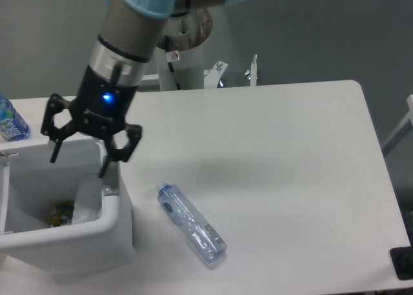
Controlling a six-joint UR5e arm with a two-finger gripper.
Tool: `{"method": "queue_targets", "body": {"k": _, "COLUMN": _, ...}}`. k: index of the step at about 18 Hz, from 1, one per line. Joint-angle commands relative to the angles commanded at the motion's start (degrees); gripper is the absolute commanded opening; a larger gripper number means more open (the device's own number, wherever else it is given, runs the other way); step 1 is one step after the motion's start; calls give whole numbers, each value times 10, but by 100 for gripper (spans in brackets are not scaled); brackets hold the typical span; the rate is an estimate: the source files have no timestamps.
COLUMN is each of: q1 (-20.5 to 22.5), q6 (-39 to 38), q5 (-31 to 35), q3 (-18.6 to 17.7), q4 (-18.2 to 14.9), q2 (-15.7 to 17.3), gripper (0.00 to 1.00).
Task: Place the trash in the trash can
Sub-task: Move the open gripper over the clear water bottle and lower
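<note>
The white trash can [119,225] stands at the front left of the table. Inside it lies the crumpled whitish plastic wrapper [87,203], against the right wall, beside some yellowish scraps. Right above the can's opening hangs my gripper [79,159], open, with nothing between its fingers. The slim clear bottle with the pale blue cap [191,223] lies on its side on the table, just right of the can, cap end toward the back left.
A bottle with a blue-and-white label [10,121] stands at the far left edge, behind the can. The robot's base pedestal [184,46] rises behind the table. A dark object [401,264] sits at the front right corner.
</note>
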Motion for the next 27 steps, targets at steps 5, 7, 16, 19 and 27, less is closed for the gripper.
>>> {"method": "queue_targets", "body": {"k": 5, "q1": 28, "q6": -20, "q5": 68, "q3": 9, "q4": 22, "q2": -29, "gripper": 100}}
{"method": "queue_targets", "body": {"k": 7, "q1": 46, "q6": -21, "q5": 96, "q3": 5, "q4": 22, "q2": -46, "gripper": 100}}
{"method": "queue_targets", "body": {"k": 16, "q1": 65, "q6": -17, "q5": 140, "q3": 0, "q4": 35, "q2": -158, "gripper": 100}}
{"method": "queue_targets", "body": {"k": 19, "q1": 61, "q6": -22, "q5": 213, "q3": 4, "q4": 64, "q2": -199, "gripper": 100}}
{"method": "queue_targets", "body": {"k": 27, "q1": 41, "q6": -28, "q5": 219, "q3": 33, "q4": 67, "q2": -258, "gripper": 100}}
